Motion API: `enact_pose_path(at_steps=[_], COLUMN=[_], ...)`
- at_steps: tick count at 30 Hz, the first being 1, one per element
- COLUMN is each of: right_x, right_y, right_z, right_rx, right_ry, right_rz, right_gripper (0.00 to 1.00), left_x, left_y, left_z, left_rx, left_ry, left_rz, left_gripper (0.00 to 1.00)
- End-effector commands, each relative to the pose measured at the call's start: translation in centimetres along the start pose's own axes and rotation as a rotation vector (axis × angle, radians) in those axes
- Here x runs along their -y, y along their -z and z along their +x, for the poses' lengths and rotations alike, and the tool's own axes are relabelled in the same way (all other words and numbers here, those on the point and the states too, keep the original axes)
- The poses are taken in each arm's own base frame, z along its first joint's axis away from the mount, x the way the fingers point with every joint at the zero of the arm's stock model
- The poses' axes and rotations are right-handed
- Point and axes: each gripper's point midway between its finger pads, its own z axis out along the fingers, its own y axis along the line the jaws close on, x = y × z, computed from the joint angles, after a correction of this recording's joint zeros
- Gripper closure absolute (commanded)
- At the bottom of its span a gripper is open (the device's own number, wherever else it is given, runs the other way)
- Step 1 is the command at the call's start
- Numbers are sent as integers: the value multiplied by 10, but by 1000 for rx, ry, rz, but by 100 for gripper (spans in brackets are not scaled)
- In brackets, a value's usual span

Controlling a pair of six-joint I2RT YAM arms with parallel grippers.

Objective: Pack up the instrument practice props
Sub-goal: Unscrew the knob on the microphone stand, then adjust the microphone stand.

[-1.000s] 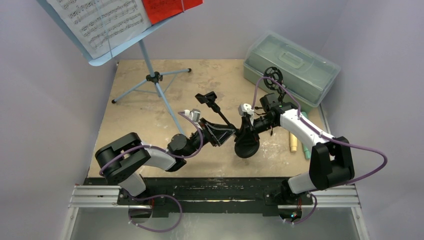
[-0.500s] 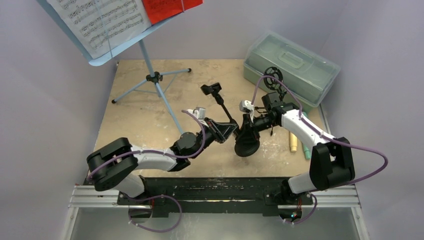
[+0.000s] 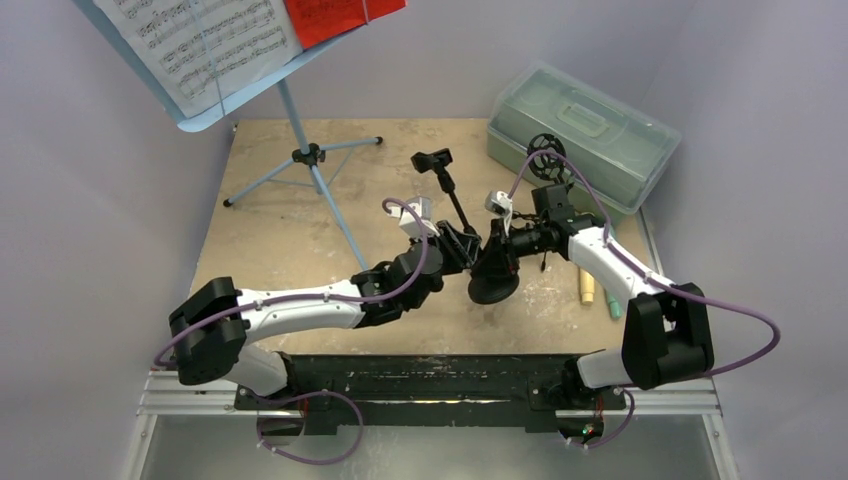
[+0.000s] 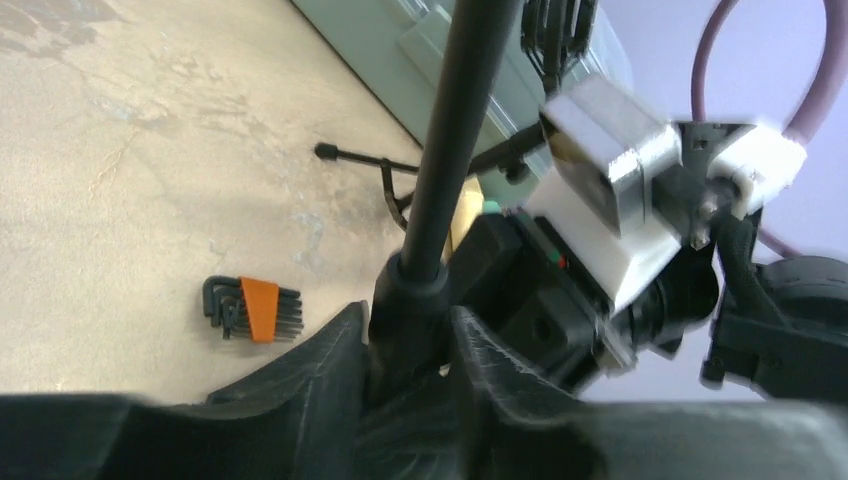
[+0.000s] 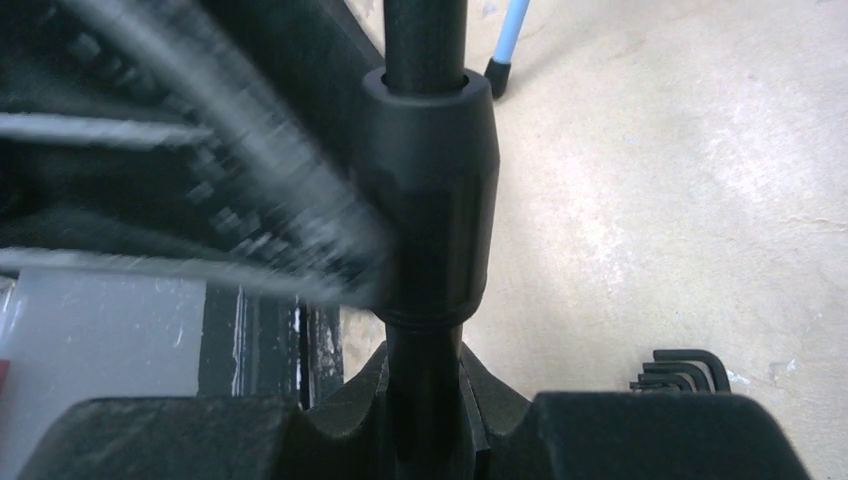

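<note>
A black mic holder (image 3: 448, 195) with a round base (image 3: 490, 283) is held off the table between both arms. My left gripper (image 3: 458, 243) (image 4: 405, 320) is shut on the collar of its pole (image 4: 455, 120). My right gripper (image 3: 497, 248) (image 5: 425, 365) is shut on the pole below the collar (image 5: 430, 190), near the base. The pale-blue music rack (image 3: 205, 115) stands on tripod legs (image 3: 310, 160) at the far left, bearing white pages (image 3: 200, 40) and a red page (image 3: 335, 15). Cream (image 3: 587, 285) and teal (image 3: 612, 300) recorders lie at the right.
A translucent grey-green case (image 3: 585, 125) sits at the far right, with a black wheel-shaped holder (image 3: 545, 150) beside it. An orange-banded hex key set (image 4: 252, 308) (image 5: 690, 370) lies on the table under the grippers. Grey walls enclose the table.
My left arm has reached forward and right, and its gripper has closed on the holder's pole. The holder's clip end has swung away toward the back. The right gripper kept its grip.
</note>
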Motion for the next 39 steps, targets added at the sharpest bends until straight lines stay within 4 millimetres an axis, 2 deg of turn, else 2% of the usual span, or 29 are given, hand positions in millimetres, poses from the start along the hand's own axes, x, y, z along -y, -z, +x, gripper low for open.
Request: enact_pose_path(at_steps=[1,2,4,6,8,9,11,13,15,17,20,22,25,28,33,37,38,39], right_x=[-10,-12,-15,-16,-17,-17,-17,-17,-15,-15,-14,-14,-14,-15,-18,-19,-19,-19], right_y=[12,13,13,13,14,14,14,13,14,13,14,14,14,13,14,14,14,14], right_z=[-36,-36,-34,-34,-33,-33,-31,-31,-30,-28,-27,-27,-26,-26,-25,-25,-25,-25], right_rx=[114,112,108,107,103,100,98,95,90,84,80,78,79,77,75,76,76,77], right_ry=[159,169,182,194,199,202,207,211,213,215,222,225,222,224,234,239,238,238], right_rz=[-46,-54,-68,-76,-81,-83,-84,-84,-78,-73,-62,-59,-63,-68,-75,-81,-82,-83], right_gripper=[100,100,100,100,100,100,100,100,100,100,100,100,100,100,100,100,100,100], left_x=[38,41,42,39,33,34,37,42,44,55,75,86,84,82,85,80,77,73], left_y=[34,42,62,79,92,98,104,100,90,84,77,73,62,41,12,8,9,9], left_z=[-5,-8,-15,-20,-30,-41,-71,-105,-145,-174,-201,-212,-227,-226,-189,-145,-142,-147], left_rx=[-51,-51,-54,-62,-59,-39,3,29,66,92,108,126,176,142,-6,-204,-216,-189], left_ry=[-54,-127,-229,-337,-422,-459,-509,-526,-498,-459,-421,-419,-436,-451,-459,-469,-464,-459], left_rz=[203,257,345,427,455,466,440,412,381,386,395,398,332,321,405,480,474,445], left_gripper=[48,35,17,7,4,5,4,5,11,21,44,64,72,78,87,93,93,93])
